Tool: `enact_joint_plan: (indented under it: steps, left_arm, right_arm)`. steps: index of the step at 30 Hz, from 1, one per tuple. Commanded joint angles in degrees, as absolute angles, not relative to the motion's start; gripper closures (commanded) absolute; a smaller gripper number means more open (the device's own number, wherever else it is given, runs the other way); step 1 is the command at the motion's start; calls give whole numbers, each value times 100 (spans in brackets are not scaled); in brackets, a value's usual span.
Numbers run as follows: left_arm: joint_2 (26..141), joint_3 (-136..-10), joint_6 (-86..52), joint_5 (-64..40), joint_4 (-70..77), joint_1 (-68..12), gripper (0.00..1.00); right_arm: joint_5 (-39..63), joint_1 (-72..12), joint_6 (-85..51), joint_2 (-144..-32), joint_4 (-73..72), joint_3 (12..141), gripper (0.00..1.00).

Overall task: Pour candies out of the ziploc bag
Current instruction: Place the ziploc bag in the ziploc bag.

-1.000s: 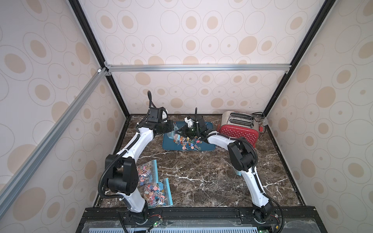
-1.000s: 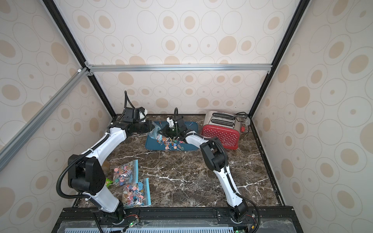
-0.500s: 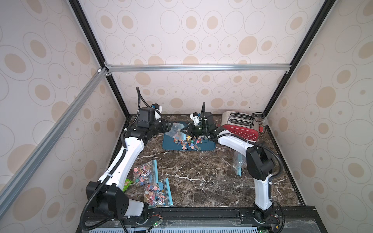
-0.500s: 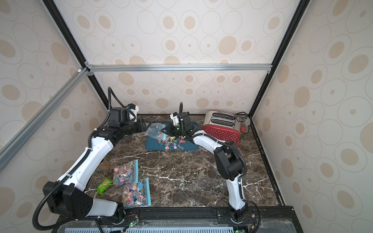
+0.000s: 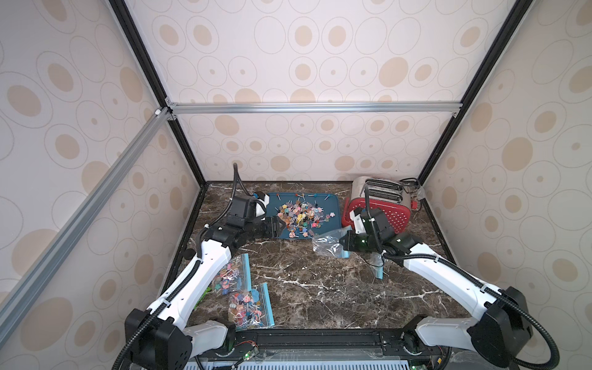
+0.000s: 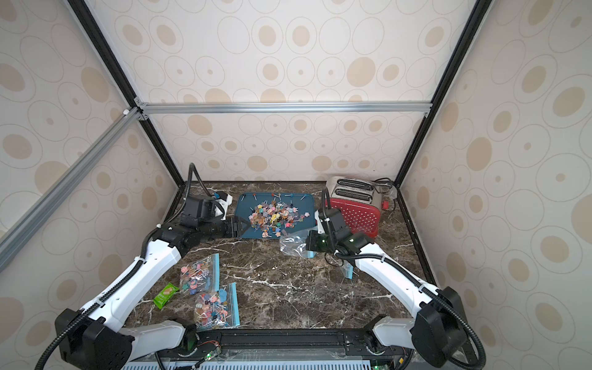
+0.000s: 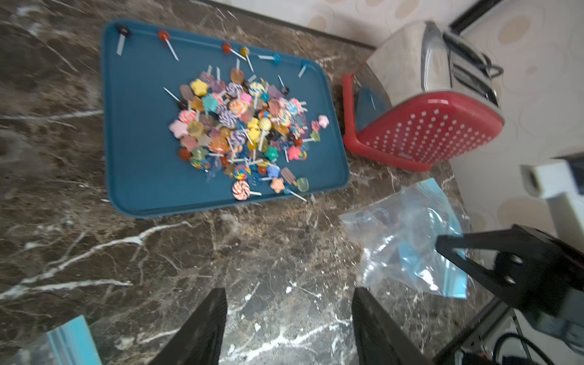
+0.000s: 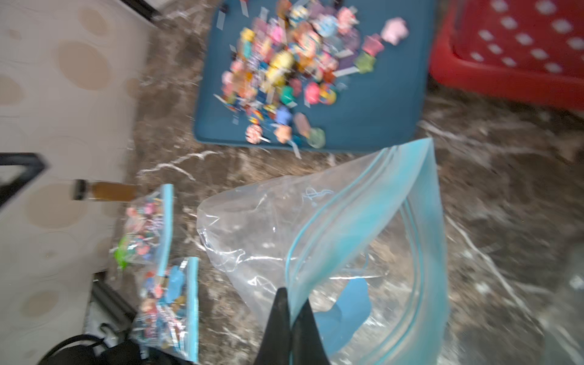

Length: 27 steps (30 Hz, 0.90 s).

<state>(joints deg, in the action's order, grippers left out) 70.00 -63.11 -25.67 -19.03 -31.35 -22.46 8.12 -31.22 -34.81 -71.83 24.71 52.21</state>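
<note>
Right gripper [image 8: 291, 295] is clamping the near-empty ziploc bag [image 8: 268, 227] by its zip; left gripper [image 7: 288, 292] is hanging open, nearer the full bags [image 5: 246, 307].

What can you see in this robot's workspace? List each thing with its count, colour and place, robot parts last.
small lollipop candies on white sticks: many, multicoloured, heaped on the tray.
flat plastic tray: one, dark blue, back of the table.
dotted metal toaster: one, red and silver, right of the tray.
empty clear ziploc bag: one, blue zip strip, held in front of the tray.
second clear plastic bag: one, blue strip, on the table under the right arm.
candy-filled ziploc bags: two, blue strips, front left.
small foil packet: one, green, beside them.
marble table: one, dark brown, white veins.
left gripper: black, open, holding nothing.
right gripper: black, shut on the empty bag.
</note>
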Motion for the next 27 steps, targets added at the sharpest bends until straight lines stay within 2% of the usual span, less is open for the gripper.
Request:
enact_joint_plan:
  steps: [1, 10, 16, 25, 27]
  left_arm:
    - [6880, -6243, -2598, -1500, -3431, -2669, 36]
    - [6820, -6108, -2924, -972, -3577, -3421, 35]
    - [6825, -6015, -3127, -729, -3929, -3553, 35]
    - [6889, -5906, -3318, -528, -4034, -3578, 35]
    - [6941, -5906, -3399, -411, -4153, -3584, 34]
  right_arm:
    - [114, -3031, -3414, -6933, 2961, 4740, 100]
    - [-829, -2679, -3689, -6798, 3505, 4223, 100]
    - [-1416, -2435, -3823, -6931, 3932, 4230, 100]
    - [-1607, -2251, -3959, -6996, 4023, 4218, 100]
    - [-1609, -2242, -3982, -7061, 4073, 4253, 91]
